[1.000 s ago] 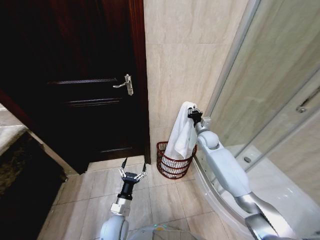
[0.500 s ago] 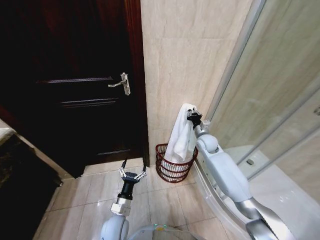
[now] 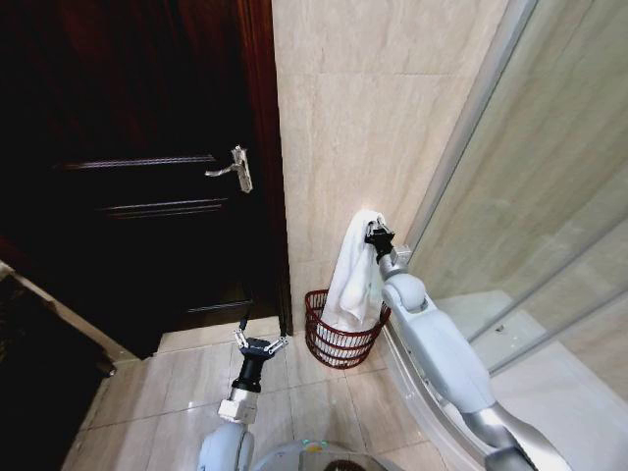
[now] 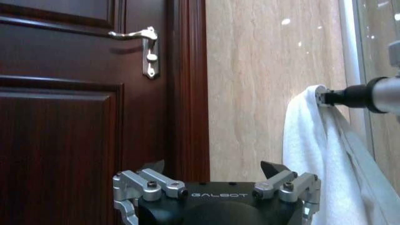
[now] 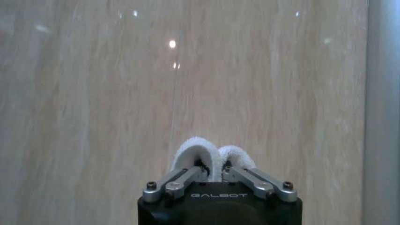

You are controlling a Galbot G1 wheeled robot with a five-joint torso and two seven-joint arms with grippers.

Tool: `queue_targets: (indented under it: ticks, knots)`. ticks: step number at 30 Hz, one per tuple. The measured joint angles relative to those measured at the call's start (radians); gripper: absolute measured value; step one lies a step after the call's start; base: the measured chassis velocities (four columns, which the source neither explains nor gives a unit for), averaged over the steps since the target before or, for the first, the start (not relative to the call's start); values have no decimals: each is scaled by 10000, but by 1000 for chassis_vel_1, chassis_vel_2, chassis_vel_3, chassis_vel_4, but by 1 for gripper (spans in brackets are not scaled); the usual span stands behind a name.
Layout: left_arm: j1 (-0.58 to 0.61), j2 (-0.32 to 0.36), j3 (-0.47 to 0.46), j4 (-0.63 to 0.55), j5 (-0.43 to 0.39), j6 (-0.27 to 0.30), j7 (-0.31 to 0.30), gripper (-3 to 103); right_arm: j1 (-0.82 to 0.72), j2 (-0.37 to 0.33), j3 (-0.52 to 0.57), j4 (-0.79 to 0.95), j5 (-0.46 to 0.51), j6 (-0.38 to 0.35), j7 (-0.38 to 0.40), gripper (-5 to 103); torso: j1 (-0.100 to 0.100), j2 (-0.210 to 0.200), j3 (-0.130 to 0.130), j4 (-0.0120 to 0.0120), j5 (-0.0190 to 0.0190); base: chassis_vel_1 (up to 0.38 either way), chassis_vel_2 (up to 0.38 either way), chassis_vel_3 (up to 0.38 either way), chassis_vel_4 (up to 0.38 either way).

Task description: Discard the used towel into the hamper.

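Left pincer (image 3: pixel 260 334) hovers low over glossy floor tiles, fingers spread, empty. Beyond it, the round slatted reddish-brown hamper (image 3: pixel 339 343) stands against the marble wall. Right pincer (image 3: pixel 377 235) clamps the soft white towel (image 3: pixel 353 280), draped into the hamper.

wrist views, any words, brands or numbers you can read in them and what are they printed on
"GALBOT", on the black body of the left gripper, open, in front of the dark wooden door.
"GALBOT", on the black body of the right gripper, shut on the white terry towel.
No other text is readable: none on the door, its silver lever handle, the beige tiled wall or the towel.
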Motion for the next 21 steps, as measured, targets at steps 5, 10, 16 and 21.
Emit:
queue_targets:
  ticks: [5, 10, 16, 21]
  knots:
    - [-93, 4, 20, 36, -48, 93, -9, 100, -1174, -18, 344, 843, -438, -41, 18, 7, -77, -179, -99, -2, -2, 0, 0, 0, 0]
    - [-250, 1, 78, 166, -48, 126, -9, 100, -1689, 29, 489, 1130, -650, 255, -36, 7, -180, -412, -228, -2, -2, 42, -53, -62, 45]
    - [-374, 62, 101, 261, -136, 42, -45, 100, -1441, 25, 555, 666, -632, 370, -175, 7, -231, -529, -305, -1, -8, 62, -41, -54, 57]
    - [-422, 91, 94, 261, -179, 42, -52, 100, -1268, 90, 595, 263, -549, 456, -361, 7, -227, -532, -304, -2, -4, 0, 0, 0, 0]
